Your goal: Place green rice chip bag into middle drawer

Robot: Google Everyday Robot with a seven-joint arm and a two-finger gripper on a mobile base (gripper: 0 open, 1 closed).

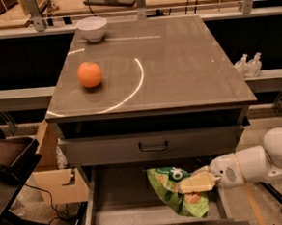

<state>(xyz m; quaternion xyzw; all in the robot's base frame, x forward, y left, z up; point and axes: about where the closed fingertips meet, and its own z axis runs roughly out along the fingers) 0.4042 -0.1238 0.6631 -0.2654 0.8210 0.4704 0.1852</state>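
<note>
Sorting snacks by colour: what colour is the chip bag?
Green; camera view. The gripper holds the chip bag at the middle drawer.

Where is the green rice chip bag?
Camera view, lower right: the green rice chip bag is in the middle drawer, right half, gripped by the end effector.

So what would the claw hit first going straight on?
The claw, over the middle drawer, grips the green rice chip bag; past it, probably the drawer's opposite side wall, depth unclear.

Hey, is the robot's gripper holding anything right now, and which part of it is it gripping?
The gripper, over the open middle drawer, holds the green rice chip bag by its right side, roughly mid-height.
</note>
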